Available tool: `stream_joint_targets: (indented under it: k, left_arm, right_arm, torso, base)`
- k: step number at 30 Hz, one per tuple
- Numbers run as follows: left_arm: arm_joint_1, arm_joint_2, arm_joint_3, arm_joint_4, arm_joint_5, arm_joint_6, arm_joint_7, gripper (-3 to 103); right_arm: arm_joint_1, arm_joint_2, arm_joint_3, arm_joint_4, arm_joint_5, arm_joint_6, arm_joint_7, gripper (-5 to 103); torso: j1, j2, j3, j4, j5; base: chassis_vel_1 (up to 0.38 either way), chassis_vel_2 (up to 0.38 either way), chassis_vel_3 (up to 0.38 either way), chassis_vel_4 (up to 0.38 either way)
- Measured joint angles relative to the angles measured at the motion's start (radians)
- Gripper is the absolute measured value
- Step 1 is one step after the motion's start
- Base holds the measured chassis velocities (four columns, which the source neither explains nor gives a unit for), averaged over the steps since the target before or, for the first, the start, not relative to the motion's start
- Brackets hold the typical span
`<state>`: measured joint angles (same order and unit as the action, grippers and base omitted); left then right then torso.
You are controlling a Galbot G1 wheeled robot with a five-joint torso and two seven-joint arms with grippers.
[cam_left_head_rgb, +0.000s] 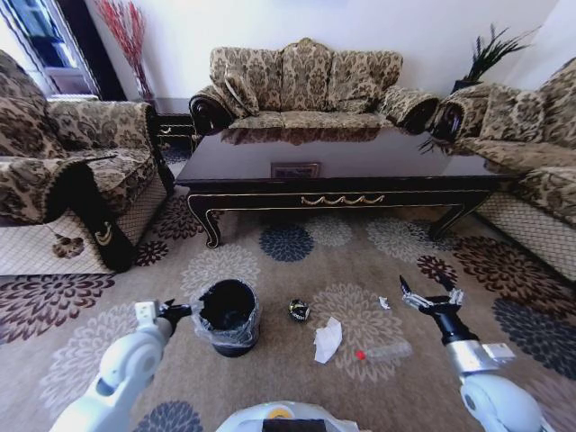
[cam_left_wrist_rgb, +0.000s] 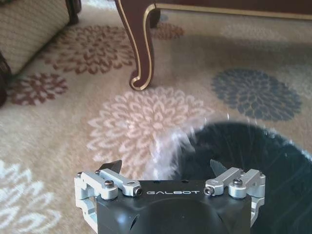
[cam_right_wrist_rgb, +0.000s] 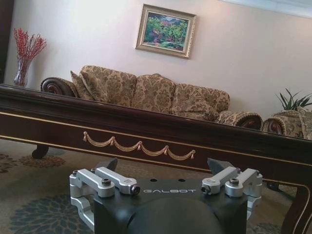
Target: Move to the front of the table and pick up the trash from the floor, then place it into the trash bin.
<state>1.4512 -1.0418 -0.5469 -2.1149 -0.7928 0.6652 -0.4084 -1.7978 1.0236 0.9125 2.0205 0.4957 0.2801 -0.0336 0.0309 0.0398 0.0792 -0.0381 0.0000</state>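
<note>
The dark-brown table (cam_left_head_rgb: 360,166) with gold trim stands ahead, in front of a sofa. On the carpet before it sits the black trash bin (cam_left_head_rgb: 228,315) with its clear liner. The trash lies to the bin's right: a black-yellow round piece (cam_left_head_rgb: 299,310), crumpled white paper (cam_left_head_rgb: 328,340), a clear bottle (cam_left_head_rgb: 387,350) with a red cap, and a tiny white scrap (cam_left_head_rgb: 384,303). My left gripper (cam_left_head_rgb: 173,311) hovers open just left of the bin (cam_left_wrist_rgb: 253,161). My right gripper (cam_left_head_rgb: 425,288) is open above the floor, right of the scrap and beyond the bottle, facing the table apron (cam_right_wrist_rgb: 146,141).
Patterned armchairs flank the carpet at left (cam_left_head_rgb: 72,189) and right (cam_left_head_rgb: 531,171). A sofa (cam_left_head_rgb: 306,85) stands behind the table. A curved table leg (cam_left_wrist_rgb: 141,48) rises beyond the left gripper (cam_left_wrist_rgb: 165,168). Open carpet lies between the table and the litter.
</note>
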Motion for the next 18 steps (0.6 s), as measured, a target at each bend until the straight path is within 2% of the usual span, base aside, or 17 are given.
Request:
stream_joint_targets:
  k: [7,13,14,16,18]
  left_arm:
    - [-0.029,-0.025,0.050,0.072,0.041,-0.009,-0.002,100]
    - [-0.056,-0.039,0.072,0.118,0.036,-0.030,0.011,100]
    - [-0.059,-0.042,0.075,0.124,0.030,-0.031,0.012,102]
    - [-0.059,-0.046,0.080,0.127,0.025,-0.031,0.011,93]
    - [-0.058,-0.047,0.081,0.128,0.022,-0.030,0.007,93]
  right_arm:
    - [-0.008,0.008,0.007,-0.011,-0.004,0.002,0.000,100]
    - [-0.011,0.006,0.012,-0.013,-0.004,0.003,0.000,100]
    - [-0.011,0.004,0.012,-0.014,-0.004,0.003,0.000,100]
    - [-0.012,-0.001,0.015,-0.017,-0.003,0.003,-0.001,100]
    - [-0.011,-0.004,0.015,-0.019,-0.003,0.003,-0.001,100]
  torso:
    - [0.000,0.000,0.000,0.0002,0.0000]
    - [0.000,0.000,0.000,0.0000,0.0000]
    - [0.000,0.000,0.000,0.0000,0.0000]
    - [0.000,0.000,0.000,0.0001,0.0000]
    - [0.000,0.000,0.000,0.0001,0.0000]
  base:
    - [0.000,0.000,0.000,0.000]
    - [0.000,0.000,0.000,0.000]
    - [0.000,0.000,0.000,0.000]
    - [0.000,0.000,0.000,0.000]
    - [0.000,0.000,0.000,0.000]
